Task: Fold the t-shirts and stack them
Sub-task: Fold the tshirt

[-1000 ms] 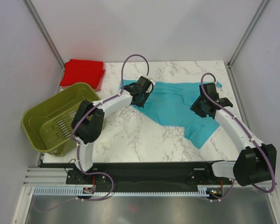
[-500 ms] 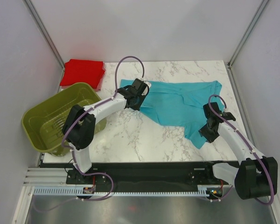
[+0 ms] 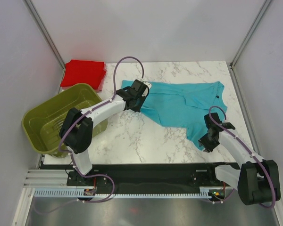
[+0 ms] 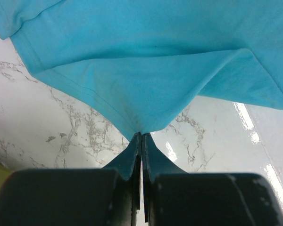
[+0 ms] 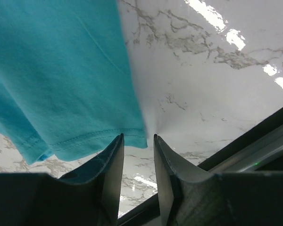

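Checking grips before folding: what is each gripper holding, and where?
The left gripper pinches the turquoise t-shirt at a hemmed edge. The right gripper holds nothing; its jaws stand open by the shirt's corner.

On the tabletop (image 3: 132, 136), from centre out toward 2 o'clock, the spread t-shirt (image 3: 179, 103). At 10 o'clock, by the far-left corner, the folded t-shirt (image 3: 84, 73), and just in front of it at 9 o'clock the basket (image 3: 35, 136), hanging over the tabletop's left edge. At the spread t-shirt's 9 o'clock edge, the left claw (image 4: 141, 139), pinched on a fold of it; at its 5 o'clock corner, just beside the hem, the right claw (image 5: 138, 139).
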`<state>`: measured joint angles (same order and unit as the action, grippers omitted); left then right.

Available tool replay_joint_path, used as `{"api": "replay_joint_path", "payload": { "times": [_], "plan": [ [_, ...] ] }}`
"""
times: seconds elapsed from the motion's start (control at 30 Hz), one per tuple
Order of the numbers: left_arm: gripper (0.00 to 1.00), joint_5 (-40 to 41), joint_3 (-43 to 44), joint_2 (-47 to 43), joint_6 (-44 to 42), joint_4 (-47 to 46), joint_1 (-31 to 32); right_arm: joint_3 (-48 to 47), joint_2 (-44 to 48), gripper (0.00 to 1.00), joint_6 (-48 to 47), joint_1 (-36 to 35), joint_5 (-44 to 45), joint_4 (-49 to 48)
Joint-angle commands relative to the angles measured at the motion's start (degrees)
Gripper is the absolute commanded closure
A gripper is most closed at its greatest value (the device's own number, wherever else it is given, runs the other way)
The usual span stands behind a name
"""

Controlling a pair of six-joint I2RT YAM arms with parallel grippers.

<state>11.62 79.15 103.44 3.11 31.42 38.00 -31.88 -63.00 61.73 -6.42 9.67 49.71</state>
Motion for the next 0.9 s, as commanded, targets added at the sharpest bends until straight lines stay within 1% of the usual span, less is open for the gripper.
{"api": "replay_joint_path", "payload": {
  "times": [0.0, 0.17, 0.37, 0.43, 0.47, 0.5, 0.7, 0.87],
  "plan": [
    [0.98, -0.54, -0.4, -2.89, 2.16, -0.39, 0.06, 0.59, -0.54, 0.61, 1.02, 0.17, -0.18, -3.66],
    [0.98, -0.37, -1.11, -3.68, 2.77, -0.39, -0.03, 1.2, -0.28, 0.62, 1.37, 0.09, 3.42, -4.27],
    [0.98, 0.16, -2.07, -4.82, 3.04, -0.39, 0.06, 2.96, -1.16, 0.64, 1.72, 0.17, 2.28, -5.42],
    [0.98, 0.25, -2.16, -5.44, 3.04, -0.39, -0.03, 3.31, -0.89, 0.73, 1.9, 0.09, 2.89, -5.33],
    [0.98, 0.34, -2.42, -5.96, 3.04, -0.31, -0.03, 3.4, -0.02, 0.94, 1.9, 0.09, 2.98, -4.98],
    [0.98, 0.51, -2.6, -6.23, 3.04, -0.22, -0.03, 3.4, 0.59, 1.0, 1.98, 0.17, 3.25, -4.54],
    [0.98, 2.27, -4.53, -7.9, 2.42, 0.22, 0.06, -0.63, 6.92, 1.0, 0.85, 0.17, 8.87, 0.03],
    [0.98, 4.73, -7.34, -10.1, 1.55, 0.66, 0.06, -3.71, 8.33, 1.0, 0.41, 0.17, 12.73, 2.49]
  ]
}}
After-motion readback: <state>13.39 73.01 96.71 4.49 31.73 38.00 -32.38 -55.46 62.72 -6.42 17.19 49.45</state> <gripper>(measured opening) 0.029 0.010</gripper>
